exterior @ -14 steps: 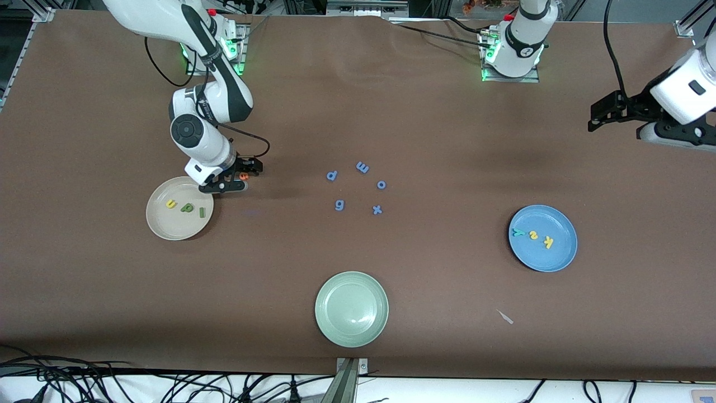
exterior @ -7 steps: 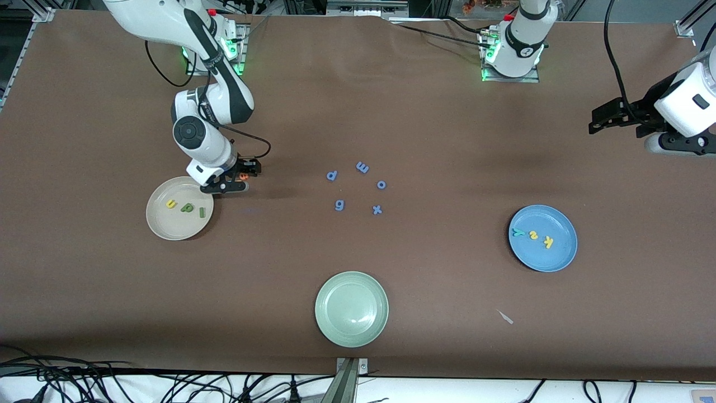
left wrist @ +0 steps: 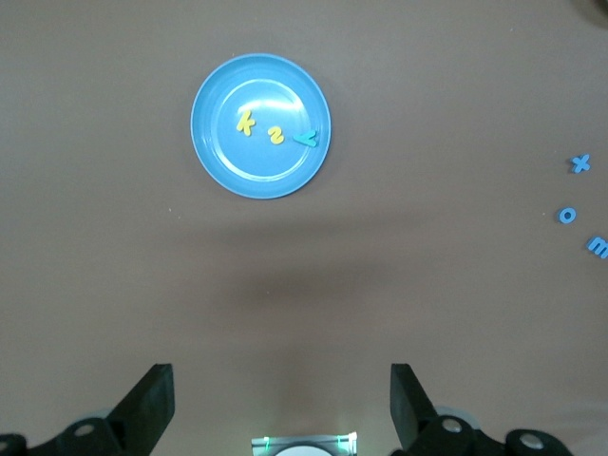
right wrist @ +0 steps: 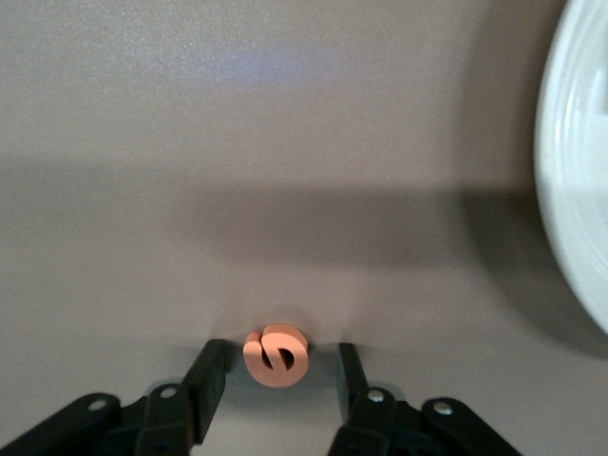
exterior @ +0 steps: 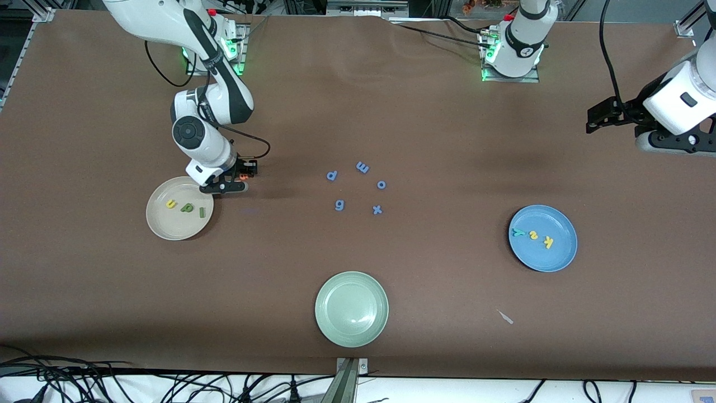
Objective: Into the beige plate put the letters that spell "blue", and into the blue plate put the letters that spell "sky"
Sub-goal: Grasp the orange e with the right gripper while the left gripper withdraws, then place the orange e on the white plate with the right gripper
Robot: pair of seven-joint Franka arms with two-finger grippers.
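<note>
- Right gripper (right wrist: 277, 366) is down at the table just beside the beige plate (exterior: 162, 221), at its two o'clock, fingers narrowed around the orange e (right wrist: 275, 355) with slim gaps
- Left gripper (left wrist: 282, 404) waits spread wide, high above the table

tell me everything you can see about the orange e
The orange e is a small, thick, foam-looking letter with rounded edges, lying flat on the brown table just outside the beige plate, farther from the front camera than the plate. It sits between the jaws of the right gripper, which are down at table level on either side of it with small gaps showing, so not yet clamped. Nothing else touches it.
</note>
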